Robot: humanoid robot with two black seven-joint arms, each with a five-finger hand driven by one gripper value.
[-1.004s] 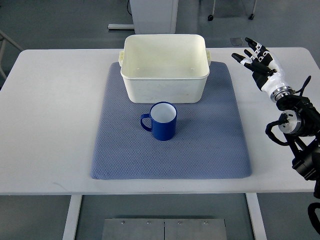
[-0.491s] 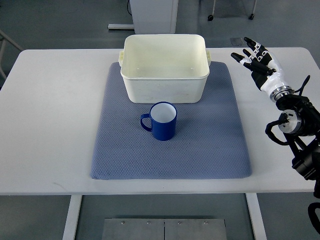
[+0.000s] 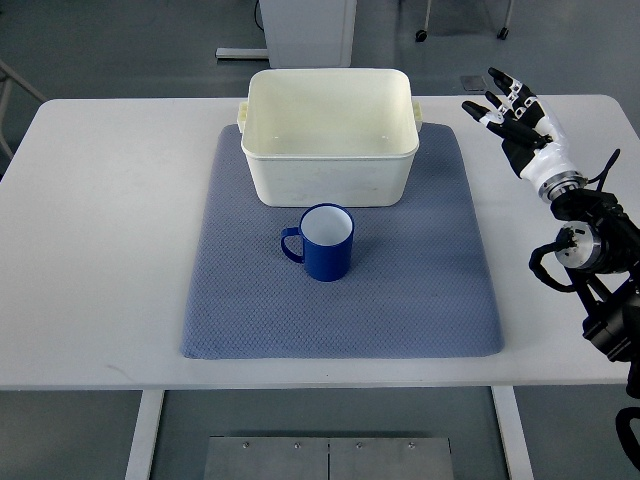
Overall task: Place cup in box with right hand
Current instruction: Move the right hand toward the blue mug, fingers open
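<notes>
A blue cup [image 3: 326, 244] with a white inside stands upright on the blue-grey mat [image 3: 250, 310], its handle pointing left. Just behind it stands a white rectangular box [image 3: 330, 165], open at the top and empty. My right hand [image 3: 512, 114] is above the table at the far right, well to the right of the box and far from the cup. Its fingers are spread and it holds nothing. The left arm does not show.
The mat lies on a white table [image 3: 100, 220]. My right arm's dark joints and cables [image 3: 595, 260] hang over the table's right edge. A white cabinet base [image 3: 300, 25] stands on the floor behind the table.
My right hand has drifted slightly up and away over the table's far right corner. The cup and the box have not moved.
</notes>
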